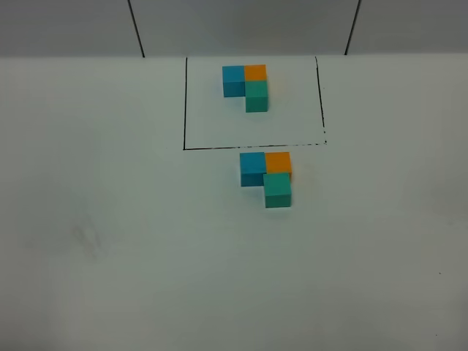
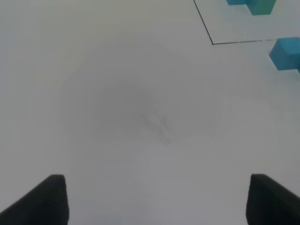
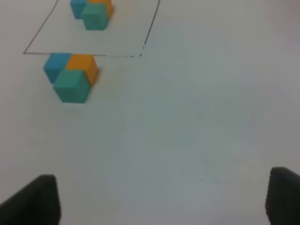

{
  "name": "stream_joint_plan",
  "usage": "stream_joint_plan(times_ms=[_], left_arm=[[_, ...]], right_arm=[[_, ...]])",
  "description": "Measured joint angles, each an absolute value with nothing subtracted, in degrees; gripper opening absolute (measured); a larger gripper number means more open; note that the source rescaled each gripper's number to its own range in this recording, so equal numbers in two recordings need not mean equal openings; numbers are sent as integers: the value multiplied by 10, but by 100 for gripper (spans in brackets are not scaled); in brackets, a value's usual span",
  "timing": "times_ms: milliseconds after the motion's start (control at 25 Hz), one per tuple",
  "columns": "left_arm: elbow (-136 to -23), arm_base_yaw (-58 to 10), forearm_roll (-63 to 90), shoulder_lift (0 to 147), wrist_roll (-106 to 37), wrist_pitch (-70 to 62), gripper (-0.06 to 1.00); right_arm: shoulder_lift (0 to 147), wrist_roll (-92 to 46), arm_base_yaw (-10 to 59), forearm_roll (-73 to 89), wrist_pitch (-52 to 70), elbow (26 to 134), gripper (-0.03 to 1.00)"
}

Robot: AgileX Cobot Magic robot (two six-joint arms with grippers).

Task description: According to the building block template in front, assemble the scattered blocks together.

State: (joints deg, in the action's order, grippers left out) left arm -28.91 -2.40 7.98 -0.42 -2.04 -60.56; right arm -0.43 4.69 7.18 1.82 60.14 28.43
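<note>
On the white counter (image 1: pixel 110 219), the building block template (image 1: pixel 252 102) is seen at the far middle: a thin black-lined rectangle inside which a blue cube and an orange cube are set side by side, with a teal-green cube placed on the near side of the orange one, the three touching in an L.

Just on the near side of the rectangle's near line, the scattered blocks are found gathered in the same L. The sky-blue cube (image 1: pixel 252 168) is placed on the left, the orange cube (image 1: pixel 278 162) is pressed against its right face, and the teal-green cube (image 1: pixel 278 190) is set against the near face of the orange one. All three are in contact and rest flat on the counter.

Neither arm is seen from the high camera. The left hand (image 2: pixel 154 201) is shown with its fingers spread wide over bare counter, nothing held between them. The right hand (image 3: pixel 161 201) is likewise spread apart and empty, well clear of the assembled cubes.
</note>
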Motion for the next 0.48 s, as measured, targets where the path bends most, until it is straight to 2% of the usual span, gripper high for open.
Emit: stream_joint_plan(times_ms=[160,480], left_arm=[[-289,-24,80,-4,-20,-606,68],[-289,-24,80,-4,-20,-606,68]], right_arm=[[-4,56,40,10,601,284,86],[-4,57,39,9,601,284,86]])
